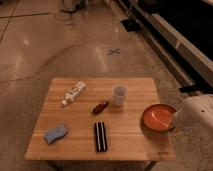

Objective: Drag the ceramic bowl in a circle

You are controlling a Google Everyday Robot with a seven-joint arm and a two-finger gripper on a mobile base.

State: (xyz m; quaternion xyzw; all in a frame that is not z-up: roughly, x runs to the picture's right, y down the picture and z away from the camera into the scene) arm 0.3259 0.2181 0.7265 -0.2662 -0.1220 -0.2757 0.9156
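Observation:
The ceramic bowl [157,117], wide, shallow and red-orange, is held up near the right edge of the wooden table [130,142]. My white arm comes in from the right. Its gripper [174,120] meets the bowl's right rim and is shut on it; the arm's bulk hides most of the fingers.
A small white cup [119,95] stands just up-left of the bowl. A red object [100,106], a white bottle [73,93], a black bar [100,136] and a blue sponge [55,133] lie further left. The table's right edge is close to the bowl.

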